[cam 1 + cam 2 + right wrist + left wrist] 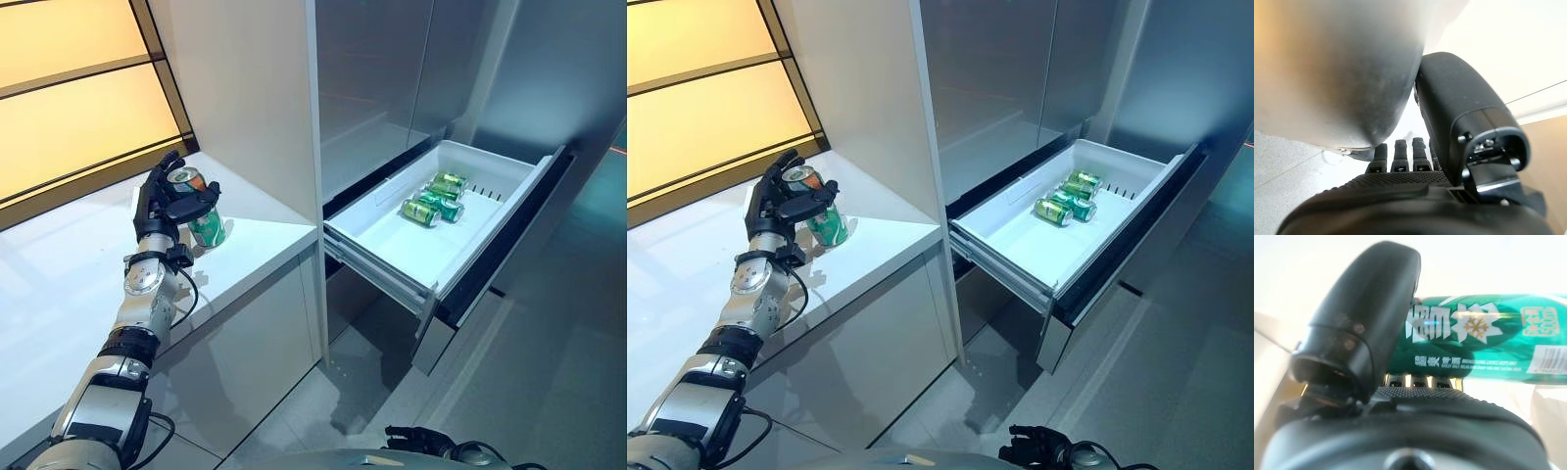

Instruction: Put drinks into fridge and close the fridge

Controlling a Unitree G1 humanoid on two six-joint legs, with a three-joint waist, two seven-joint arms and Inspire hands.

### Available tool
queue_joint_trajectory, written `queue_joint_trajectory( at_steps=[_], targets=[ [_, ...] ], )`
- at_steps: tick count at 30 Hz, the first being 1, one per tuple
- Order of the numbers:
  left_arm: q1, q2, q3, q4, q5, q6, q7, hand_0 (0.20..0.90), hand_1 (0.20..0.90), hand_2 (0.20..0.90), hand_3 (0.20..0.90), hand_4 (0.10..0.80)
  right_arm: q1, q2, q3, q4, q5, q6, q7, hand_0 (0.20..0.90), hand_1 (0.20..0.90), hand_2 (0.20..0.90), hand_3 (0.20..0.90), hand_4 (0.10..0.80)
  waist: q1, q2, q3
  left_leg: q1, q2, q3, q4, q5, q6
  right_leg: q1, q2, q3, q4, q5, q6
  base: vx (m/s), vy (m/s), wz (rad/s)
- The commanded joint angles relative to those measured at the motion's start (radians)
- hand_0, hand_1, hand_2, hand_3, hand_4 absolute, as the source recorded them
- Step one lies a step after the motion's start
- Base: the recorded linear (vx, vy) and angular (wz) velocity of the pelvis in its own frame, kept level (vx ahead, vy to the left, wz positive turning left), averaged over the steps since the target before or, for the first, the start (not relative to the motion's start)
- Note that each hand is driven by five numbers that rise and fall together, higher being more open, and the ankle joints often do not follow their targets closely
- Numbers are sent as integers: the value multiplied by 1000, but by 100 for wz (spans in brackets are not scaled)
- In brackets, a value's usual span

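A green can (205,223) is between the open fingers and thumb of the left hand (167,201) at the left of the frame on the white counter (69,264), three more cans (435,199) are seen lying in the open fridge drawer (392,250) at centre right, and the right hand (416,438), low at the bottom edge, is shown with fingers loosely extended.

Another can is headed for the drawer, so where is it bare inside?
The drawer is bare across its near half, between the front wall and the three green cans. Those crowd the back. The left hand is closing on the can on the counter.
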Motion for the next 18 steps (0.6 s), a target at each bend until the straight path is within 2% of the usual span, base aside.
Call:
queue_joint_trajectory(
  at_steps=[1,12,18],
  targets=[
    [-165,63,87,-44,-6,-154,-2,300,300,300,200,100,42,-1,72,71,-67,2,32,900,900,900,900,800,-4,-28,-29,-26,-90,10,7,-61,68,21,-28,39,28,-37,57,0,0,0],
    [-165,60,88,-54,0,-163,2,300,300,300,200,100,44,-1,74,73,-71,-2,34,900,900,900,900,800,-6,-27,-30,-24,-89,12,7,-62,68,23,-28,40,28,-39,56,0,0,0],
    [-167,63,88,-86,-45,-187,-33,300,300,300,200,100,43,-3,76,61,-61,-26,28,900,900,900,900,800,-7,-28,-30,-23,-89,12,7,-62,66,23,-28,41,27,-39,56,0,0,0]
  ],
)
